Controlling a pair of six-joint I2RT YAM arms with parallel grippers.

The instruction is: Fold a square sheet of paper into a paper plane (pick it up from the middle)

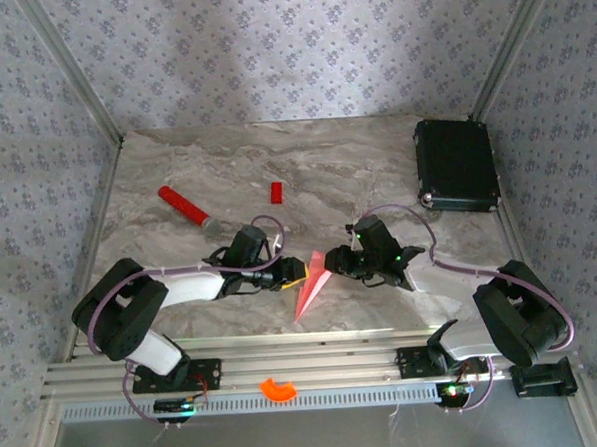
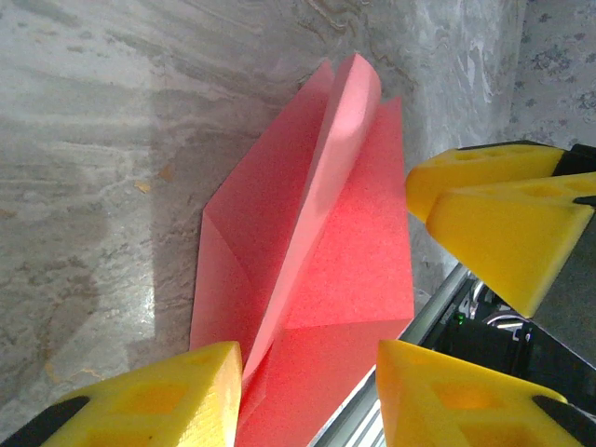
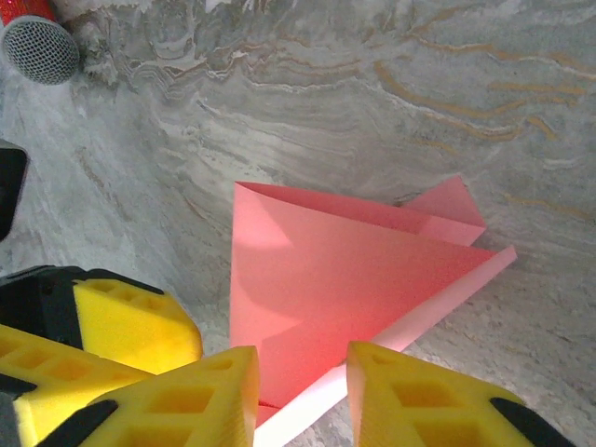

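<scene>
The salmon-pink paper (image 1: 310,286) lies on the marble table near the front edge, folded into a pointed dart with its tip toward the rail. In the left wrist view the paper plane (image 2: 326,242) shows a raised centre fold and flat wings. My left gripper (image 1: 291,276) is at its left side, open (image 2: 312,396), and the paper runs between the yellow fingers (image 2: 158,400). My right gripper (image 1: 334,262) stands at the wide end, open (image 3: 303,396), with the paper (image 3: 345,279) reaching into the gap between its fingers (image 3: 438,400).
A red stick with a grey tip (image 1: 188,207) and a small red block (image 1: 276,192) lie farther back. A black case (image 1: 457,164) sits at the back right. An orange piece (image 1: 279,389) rests on the front aluminium rail (image 1: 316,363).
</scene>
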